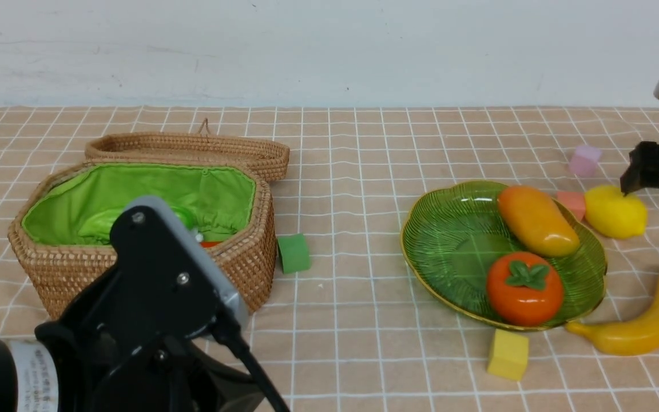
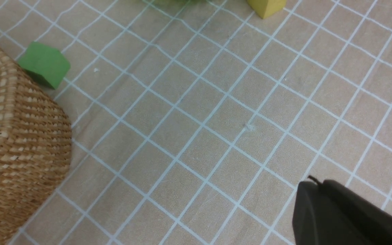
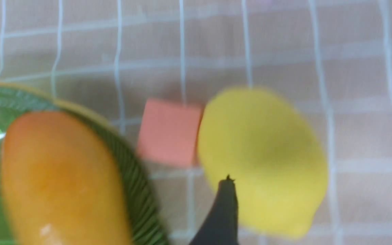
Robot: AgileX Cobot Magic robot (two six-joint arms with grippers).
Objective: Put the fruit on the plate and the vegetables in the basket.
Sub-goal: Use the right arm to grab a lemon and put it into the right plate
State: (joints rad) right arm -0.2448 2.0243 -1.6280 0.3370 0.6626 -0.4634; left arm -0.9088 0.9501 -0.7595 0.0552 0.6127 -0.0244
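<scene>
Left claw is shut, empty; right claw gapes over lemon. Mango, persimmon on plate; banana out; basket seemingly holds vegetables.

We see a tan tablecloth with a grid of white lines, a brown woven rattan basket with bright green cloth lining, and a see-through green glass plate with ribs and a gold rim. The toy mango is orange and yellow, the toy persimmon is orange-red with a green leaf cap, and the toy lemon and toy banana are yellow. We also see a green foam cube and a yellow foam cube.
</scene>
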